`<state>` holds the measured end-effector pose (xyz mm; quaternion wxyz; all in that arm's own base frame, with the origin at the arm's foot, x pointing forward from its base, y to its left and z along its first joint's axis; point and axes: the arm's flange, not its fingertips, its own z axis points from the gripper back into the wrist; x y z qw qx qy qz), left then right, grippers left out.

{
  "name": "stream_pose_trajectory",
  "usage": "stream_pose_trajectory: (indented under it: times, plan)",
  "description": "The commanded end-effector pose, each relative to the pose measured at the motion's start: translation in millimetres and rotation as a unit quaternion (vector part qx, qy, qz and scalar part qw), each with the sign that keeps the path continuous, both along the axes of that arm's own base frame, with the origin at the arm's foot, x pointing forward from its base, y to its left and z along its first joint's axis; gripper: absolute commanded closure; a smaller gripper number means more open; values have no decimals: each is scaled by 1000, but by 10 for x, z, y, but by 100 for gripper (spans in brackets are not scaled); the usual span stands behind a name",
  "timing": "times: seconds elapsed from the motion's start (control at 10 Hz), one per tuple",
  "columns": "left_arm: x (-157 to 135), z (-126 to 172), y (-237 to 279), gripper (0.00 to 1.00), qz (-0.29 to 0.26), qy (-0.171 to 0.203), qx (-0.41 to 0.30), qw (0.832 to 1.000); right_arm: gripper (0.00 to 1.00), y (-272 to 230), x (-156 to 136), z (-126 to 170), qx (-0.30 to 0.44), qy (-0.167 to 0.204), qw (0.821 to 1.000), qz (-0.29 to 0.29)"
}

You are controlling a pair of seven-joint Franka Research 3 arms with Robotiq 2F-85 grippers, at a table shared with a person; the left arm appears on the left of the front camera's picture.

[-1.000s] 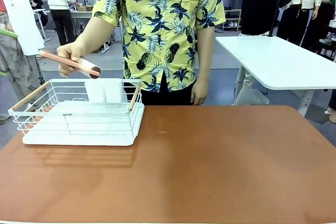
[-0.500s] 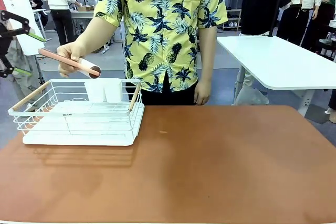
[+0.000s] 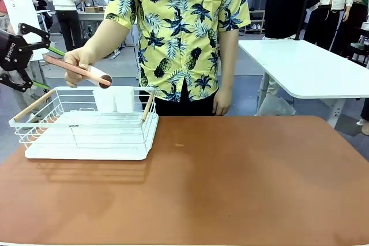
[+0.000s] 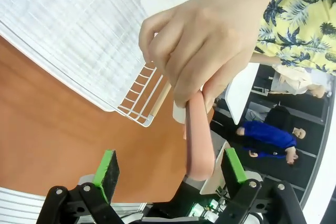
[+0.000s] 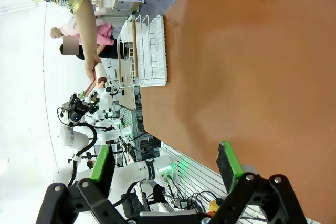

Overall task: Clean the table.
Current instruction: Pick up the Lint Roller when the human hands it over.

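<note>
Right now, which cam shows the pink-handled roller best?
Front view: roller full length, handle to white head. Left wrist: close on the handle, head mostly hidden by the person's hand. Right wrist: tiny, distant.

Left gripper [image 4: 170, 166]: jaws spread wide, green pads [image 4: 107, 167] well apart, nothing clamped. A person's hand [image 4: 205, 40] reaches in from above and grips a roller [image 4: 198, 140] by its pink handle. The handle's free end points down into the gap between the pads, nearer the pad on picture right, with no contact evident. A short white section shows just below the hand. Behind, a white wire rack [image 4: 79, 30] sits on the table [image 4: 52, 129]. A yellow patterned sleeve [image 4: 299, 19] occupies the upper corner.
</note>
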<state>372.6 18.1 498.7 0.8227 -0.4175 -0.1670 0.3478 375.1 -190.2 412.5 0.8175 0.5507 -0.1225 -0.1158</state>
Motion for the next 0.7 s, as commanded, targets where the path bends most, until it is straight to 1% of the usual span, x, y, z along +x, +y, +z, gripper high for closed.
stream_pose_trajectory:
  times: [0.0,0.2,0.6]
  plan:
    - [68,-10,-5,0,7,-30,4,1000,0,-1,-7,21,1,-4,1000,1]
    - [135,-16,-33,0,6,-27,4,1000,0,-1,-7,21,1,-4,1000,1]
    - [256,38,-63,0,10,-37,12,999,0,-1,-7,21,1,-4,1000,1]
